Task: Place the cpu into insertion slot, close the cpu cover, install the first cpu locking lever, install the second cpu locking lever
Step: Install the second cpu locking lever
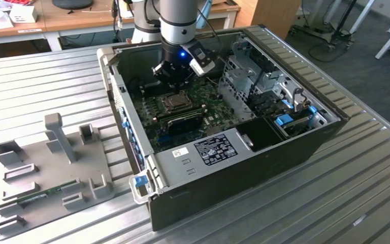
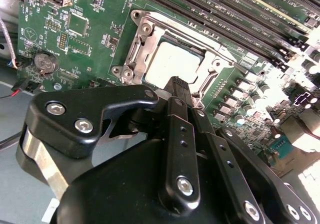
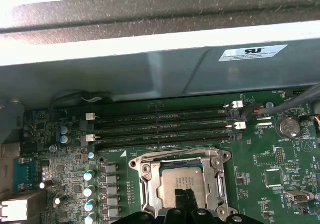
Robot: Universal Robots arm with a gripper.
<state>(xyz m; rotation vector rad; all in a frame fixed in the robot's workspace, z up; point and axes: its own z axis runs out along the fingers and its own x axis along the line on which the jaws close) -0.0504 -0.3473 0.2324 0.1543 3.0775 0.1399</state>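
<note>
The cpu (image 3: pixel 181 180) lies flat in the insertion slot (image 3: pixel 145 171) on the green board, its silvery-tan top showing. The cpu cover (image 3: pixel 214 183) lies down around it as a shiny frame. In the second wrist view the cpu (image 2: pixel 170 63) shows through the cover (image 2: pixel 142 51) window. My gripper (image 2: pixel 178 86) is shut with nothing in it, its black tips just over the cpu's near edge. In the first wrist view the gripper (image 3: pixel 186 199) points at that same edge. The exterior view has the gripper (image 1: pixel 173 81) low inside the case, above the cpu (image 1: pixel 175 101).
Long black memory slots (image 3: pixel 160 129) run beside the socket, close under the case wall (image 3: pixel 150 68). A coin battery (image 2: pixel 44 62) sits on the board. A drive cage (image 1: pixel 249 76) stands at the exterior view's right. A grey fixture plate (image 1: pixel 53 168) lies on the metal table.
</note>
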